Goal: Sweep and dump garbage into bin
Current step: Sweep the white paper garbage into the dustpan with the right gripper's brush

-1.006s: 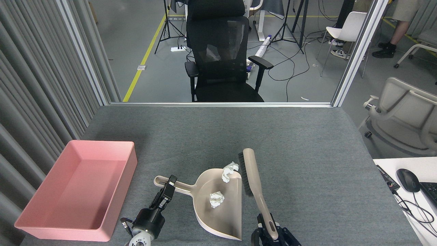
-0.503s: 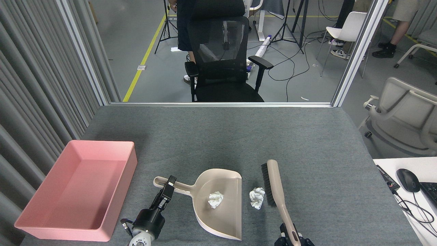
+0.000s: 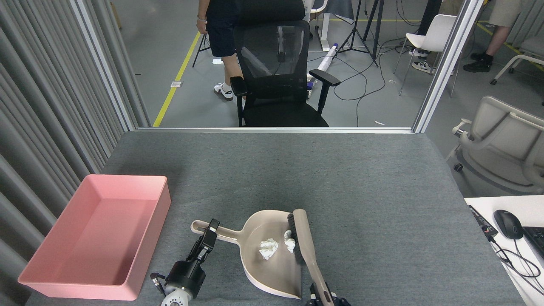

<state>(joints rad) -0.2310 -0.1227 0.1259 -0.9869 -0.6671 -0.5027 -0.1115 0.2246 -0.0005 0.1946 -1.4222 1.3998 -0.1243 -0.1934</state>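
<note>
Now both wads of garbage (image 3: 269, 248) lie inside the beige dustpan (image 3: 272, 272), one near the middle of the pan and the second just to its right, touching the bristles of the brush (image 3: 302, 242). The brush head sits over the pan's open right edge, its handle running down to the right tool (image 3: 325, 299) at the bottom border; that tool grips the handle, though it is largely cut off. The left tool (image 3: 207, 242) is closed narrowly on the dustpan handle (image 3: 221, 231). The pink bin (image 3: 146, 250) stands to the left on the grey worktop (image 3: 340, 178), well apart from the pan and holding nothing.

By my reading, the sweep is at its end and the dump comes next. To do it well, the brush should hold against the second wad until the pan's lip tips upward, since light paper rolls out easily. The pan should lift with its mouth raised, travel left level, and clear the bin's near wall before tilting. Tilting over the bin's centre keeps the wads from catching the rim. A jerky lift could flick them back onto the worktop.
</note>
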